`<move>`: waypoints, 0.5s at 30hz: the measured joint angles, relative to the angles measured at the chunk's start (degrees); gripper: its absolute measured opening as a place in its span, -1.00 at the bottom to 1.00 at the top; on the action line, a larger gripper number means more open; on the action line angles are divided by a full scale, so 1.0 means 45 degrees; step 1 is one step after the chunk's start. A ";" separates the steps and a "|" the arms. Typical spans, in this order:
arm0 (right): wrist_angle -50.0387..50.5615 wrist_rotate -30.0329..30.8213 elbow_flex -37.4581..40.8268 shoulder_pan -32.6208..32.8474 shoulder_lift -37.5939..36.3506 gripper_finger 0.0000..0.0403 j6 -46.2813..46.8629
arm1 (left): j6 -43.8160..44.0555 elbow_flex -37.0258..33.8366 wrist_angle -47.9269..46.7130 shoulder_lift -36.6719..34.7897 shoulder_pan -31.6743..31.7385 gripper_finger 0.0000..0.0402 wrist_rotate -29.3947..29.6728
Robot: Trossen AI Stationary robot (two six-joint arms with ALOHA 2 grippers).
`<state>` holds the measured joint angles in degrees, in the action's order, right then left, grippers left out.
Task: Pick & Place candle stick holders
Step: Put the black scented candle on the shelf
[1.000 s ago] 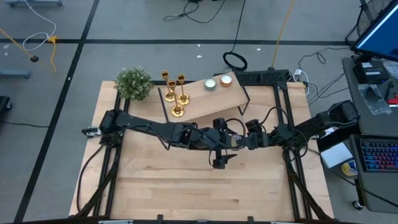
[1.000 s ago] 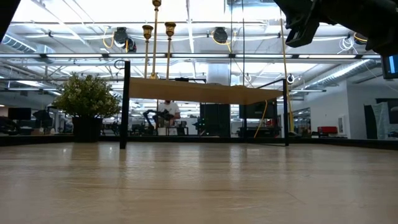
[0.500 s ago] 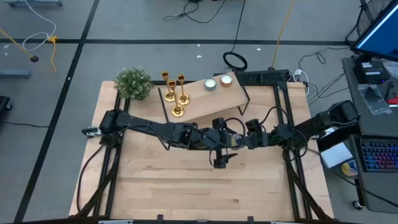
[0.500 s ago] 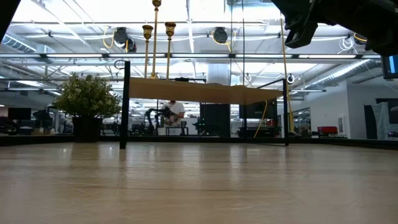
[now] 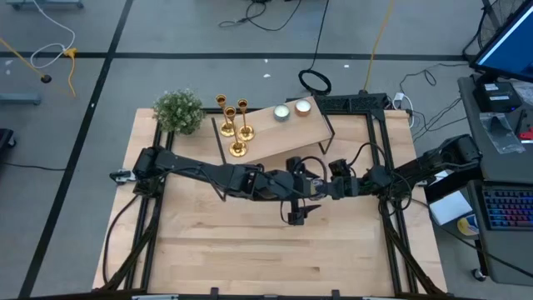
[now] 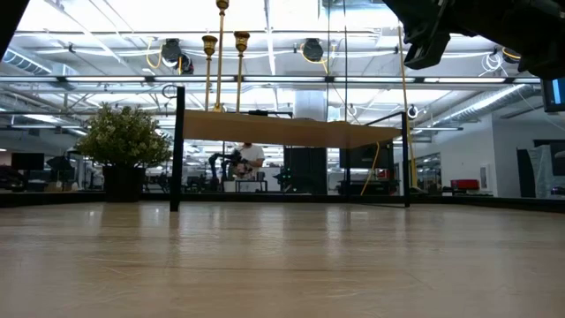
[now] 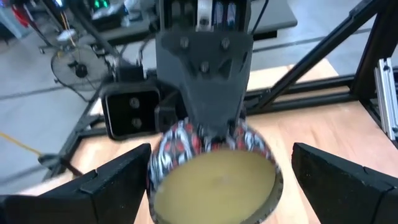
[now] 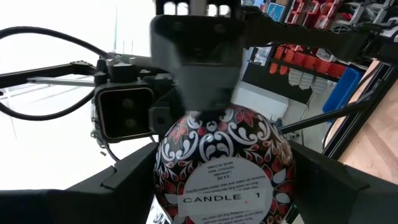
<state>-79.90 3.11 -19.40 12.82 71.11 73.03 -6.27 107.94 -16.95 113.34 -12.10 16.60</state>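
Observation:
Three gold candle stick holders stand on their round bases at the left end of a raised wooden shelf; in the low view they rise above it. No gripper is near them. Both arms meet in the air over the table's middle. There my right gripper is shut on a round candle tin with a red, black and white pattern. My left gripper is open, one finger on each side of the tin, apart from it. My right gripper pinches the tin's patterned side wall between its two fingers, coming level from the table's right side. The tin lies on its side, lifted clear of the table. Its labelled bottom faces my right wrist and its yellow wax faces my left gripper.
A white tealight and an orange one sit on the shelf's right part. A small green plant stands at the table's far left corner. Bare tabletop lies on the near side.

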 joint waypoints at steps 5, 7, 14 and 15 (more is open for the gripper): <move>-0.0005 0.0000 0.0000 0.0000 0.0000 0.45 0.0000 | -0.0560 0.0000 0.0324 -0.0009 -0.0034 0.90 0.0092; 0.0000 0.0000 0.0000 0.0000 0.0000 0.45 0.0003 | -0.0596 0.0000 0.0158 -0.0009 -0.0034 0.90 0.0099; -0.0005 -0.0023 0.0000 0.0001 0.0000 0.45 0.0005 | -0.0581 0.0000 -0.0127 -0.0009 -0.0034 0.90 0.0107; -0.0005 -0.0024 0.0000 0.0000 0.0000 0.45 0.0005 | -0.0581 0.0000 -0.0127 -0.0009 -0.0034 0.89 0.0107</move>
<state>-79.92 3.01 -19.40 12.82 71.11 73.06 -8.88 107.94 -17.52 113.30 -12.25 17.08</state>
